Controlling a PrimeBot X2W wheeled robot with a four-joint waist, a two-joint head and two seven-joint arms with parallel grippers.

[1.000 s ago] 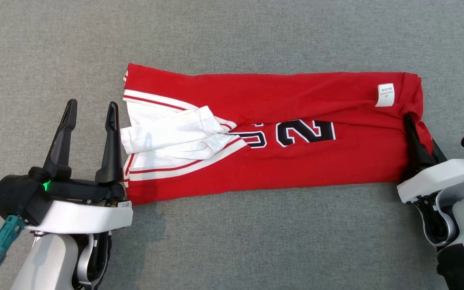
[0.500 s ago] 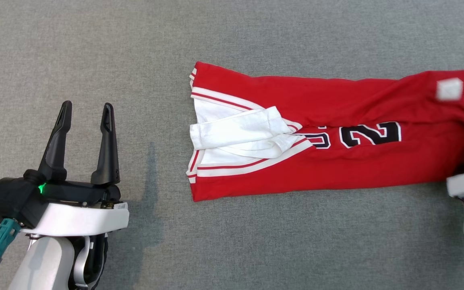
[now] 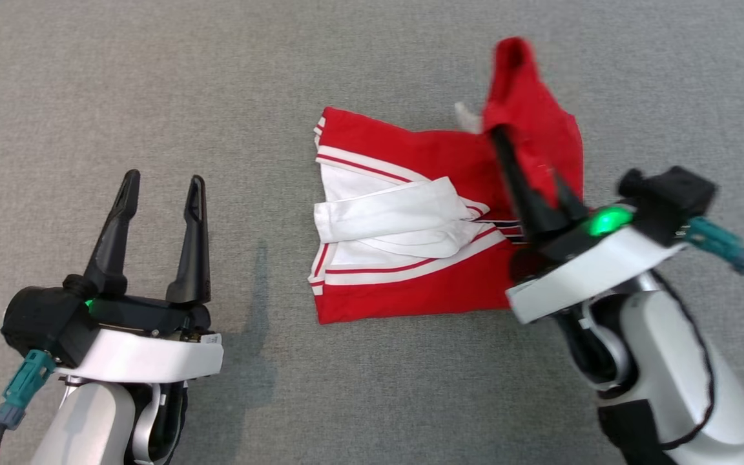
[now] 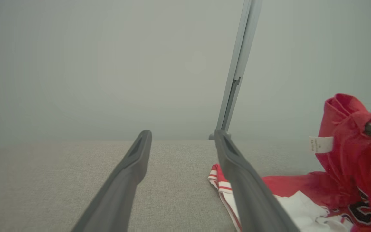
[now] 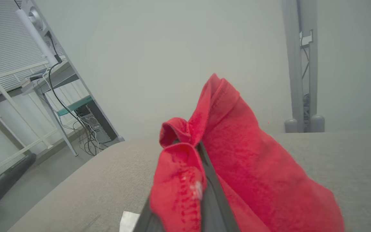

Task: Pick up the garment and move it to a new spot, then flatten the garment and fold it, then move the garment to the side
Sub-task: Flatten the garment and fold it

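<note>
Right now the right gripper point(image 3: 501, 139), at centre right of the head view, has its two long dark fingers point(image 3: 522, 194) pressed together on one end of the red basketball jersey point(image 3: 411, 290) with white striped trim. That pinched end is bunched and held up off the grey woven cloth surface point(image 3: 152, 77), rising toward the upper right of the frame, with red fabric draped around the fingers. In the right wrist view the jersey point(image 5: 243, 151) folds over the tips of the gripper point(image 5: 201, 151) and hides most of it. The other end of the jersey lies flat at the middle of the head view, with white sleeve fabric point(image 3: 391, 213) folded across the red. A small white care label point(image 4: 320, 144) hangs from the raised part, at the right of the left wrist view. The left gripper point(image 3: 164, 177) sits at lower left of the head view, fingers spread wide, holding and touching nothing, well apart from the jersey's nearest edge.
</note>
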